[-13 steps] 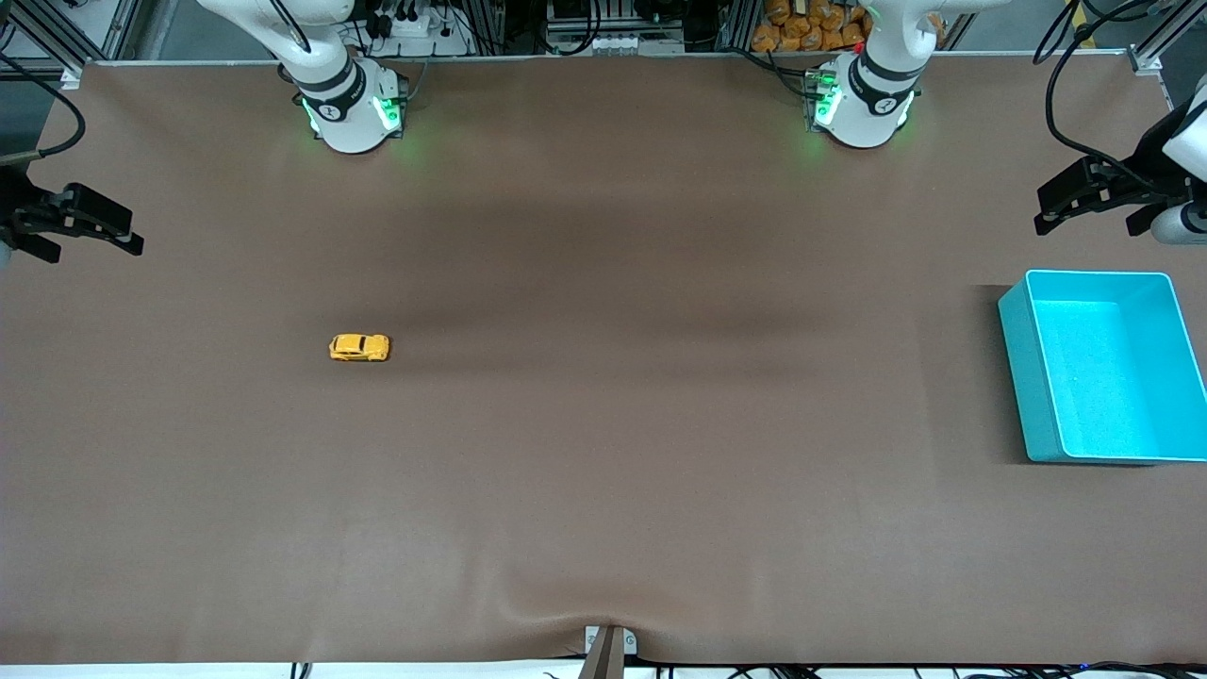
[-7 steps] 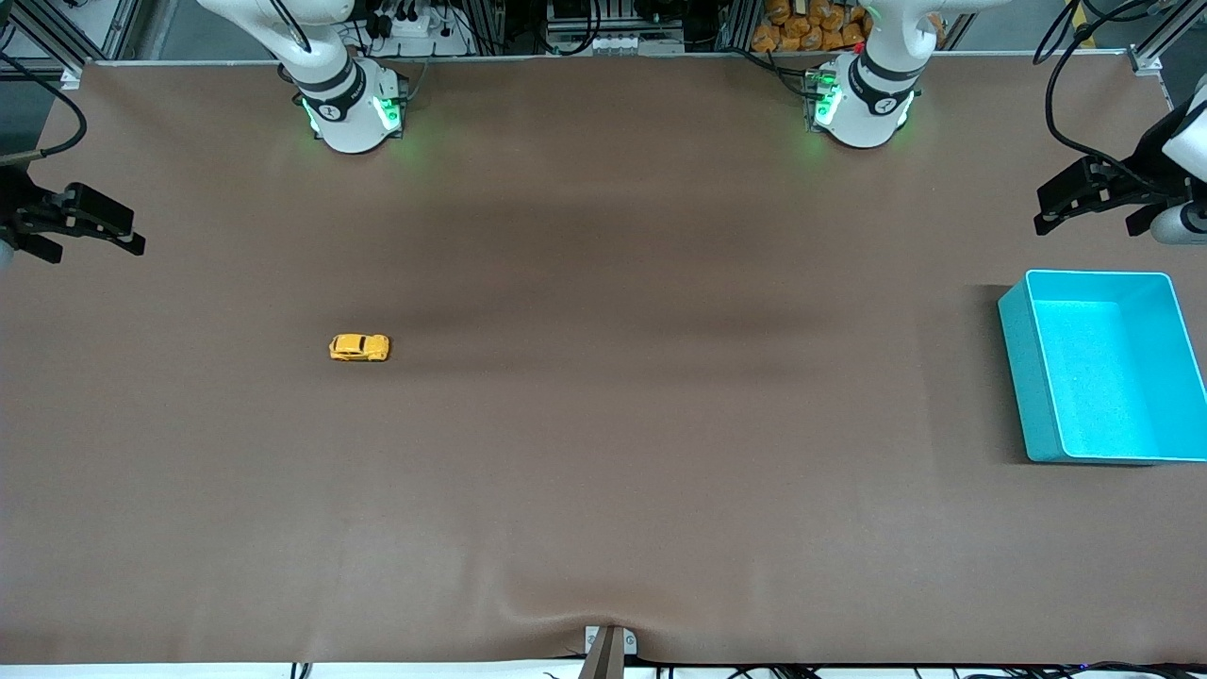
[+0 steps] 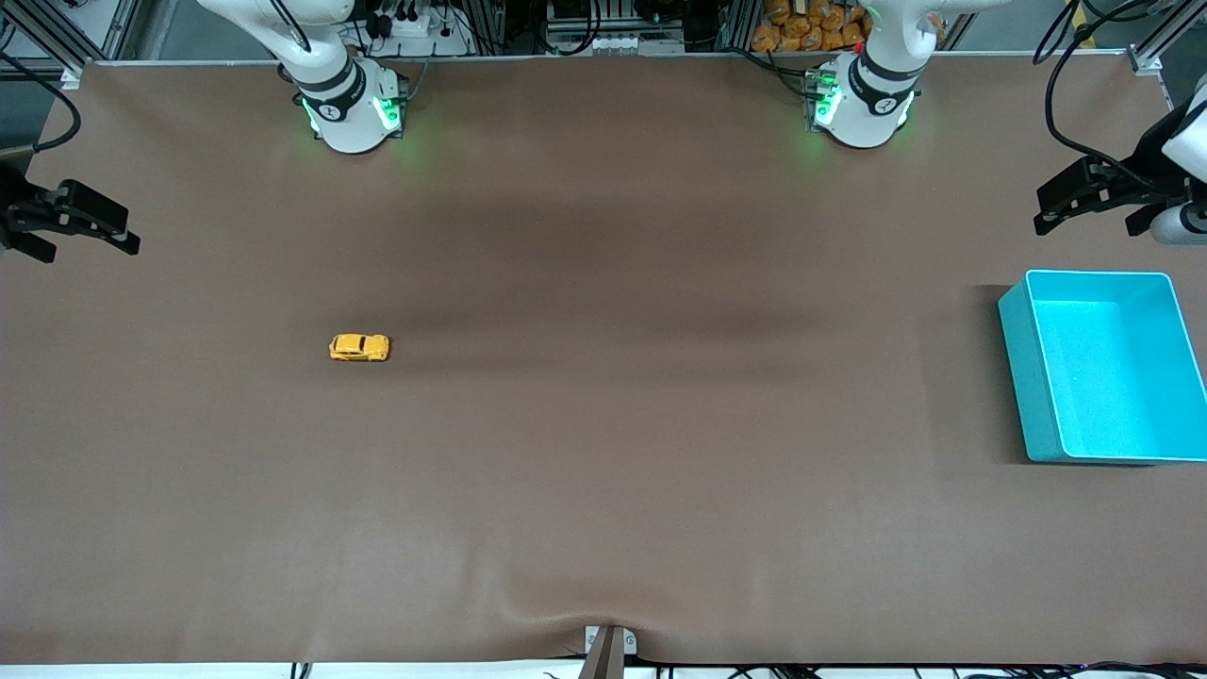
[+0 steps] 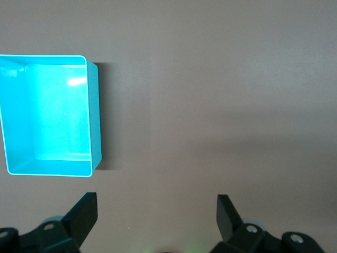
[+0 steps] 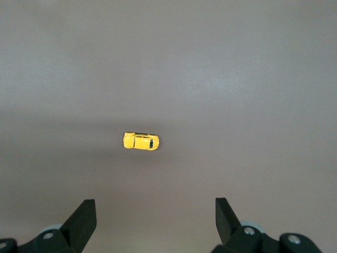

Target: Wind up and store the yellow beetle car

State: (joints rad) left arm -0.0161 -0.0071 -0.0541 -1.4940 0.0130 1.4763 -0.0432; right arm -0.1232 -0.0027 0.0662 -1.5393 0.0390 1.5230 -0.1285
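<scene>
The yellow beetle car point(image 3: 359, 348) stands alone on the brown table, toward the right arm's end; it also shows in the right wrist view point(image 5: 141, 141). My right gripper point(image 3: 92, 249) hangs open over the table's edge at that end, well apart from the car, and nothing sits between its fingers point(image 5: 154, 205). My left gripper point(image 3: 1084, 228) hangs open and empty over the left arm's end of the table, beside the teal bin point(image 3: 1023, 377). The left wrist view shows the bin point(image 4: 95, 116) with nothing inside and the open left gripper point(image 4: 156, 203).
The brown table cover point(image 3: 603, 453) has a small wrinkle at the edge nearest the front camera point(image 3: 566, 613). Both arm bases point(image 3: 354, 113) point(image 3: 863, 104) stand along the table's robot side. Cables and racks lie past that edge.
The right gripper has not moved. The car, the bin and the left gripper have not moved.
</scene>
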